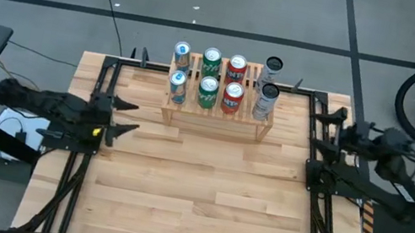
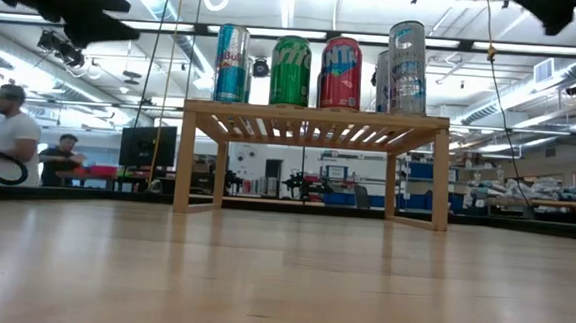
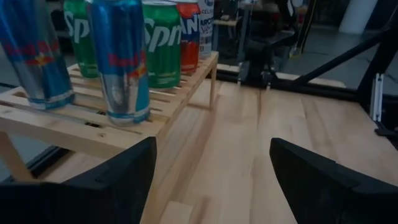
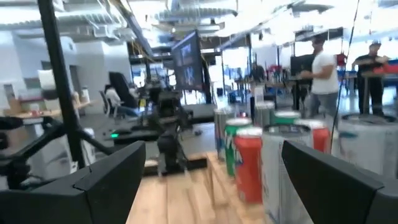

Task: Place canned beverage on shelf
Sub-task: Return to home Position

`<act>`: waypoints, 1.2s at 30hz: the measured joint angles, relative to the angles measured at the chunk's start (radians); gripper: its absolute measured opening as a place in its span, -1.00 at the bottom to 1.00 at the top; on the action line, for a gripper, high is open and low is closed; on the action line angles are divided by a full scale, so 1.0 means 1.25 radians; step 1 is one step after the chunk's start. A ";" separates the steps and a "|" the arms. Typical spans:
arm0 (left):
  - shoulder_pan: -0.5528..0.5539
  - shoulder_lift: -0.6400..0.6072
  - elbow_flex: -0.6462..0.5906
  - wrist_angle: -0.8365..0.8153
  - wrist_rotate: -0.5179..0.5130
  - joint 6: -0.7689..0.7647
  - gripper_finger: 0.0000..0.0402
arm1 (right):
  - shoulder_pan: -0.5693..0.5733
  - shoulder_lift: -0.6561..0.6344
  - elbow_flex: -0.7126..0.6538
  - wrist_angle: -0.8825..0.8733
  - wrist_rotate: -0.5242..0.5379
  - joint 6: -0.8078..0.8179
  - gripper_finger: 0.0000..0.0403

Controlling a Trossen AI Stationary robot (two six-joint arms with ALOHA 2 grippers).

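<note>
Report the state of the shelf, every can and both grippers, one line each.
shelf: upright, loaded with eight cans.
blue cans: both upright, one behind the other.
green cans: both upright, in line.
red cans: both upright, in line.
white cans: both upright, in line.
left gripper: open, empty, clear of the shelf.
right gripper: open, empty, clear of the shelf.

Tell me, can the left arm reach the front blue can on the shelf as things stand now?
Probably yes. The front blue can stands at the left end of the shelf, nearest the left arm, whose jaws are open. Only bare table lies between them.
</note>
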 joint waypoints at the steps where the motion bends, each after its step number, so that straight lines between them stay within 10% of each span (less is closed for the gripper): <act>1: 0.000 -0.006 -0.021 0.026 -0.001 0.003 0.57 | 0.000 0.009 -0.016 0.029 -0.005 -0.003 0.92; 19: -0.001 -0.033 -0.320 0.298 0.002 0.039 0.57 | 0.000 0.016 -0.337 0.348 0.012 -0.020 0.92; 36: -0.001 -0.032 -0.336 0.326 0.288 0.127 0.57 | 0.010 0.019 -0.466 0.452 -0.016 -0.116 0.92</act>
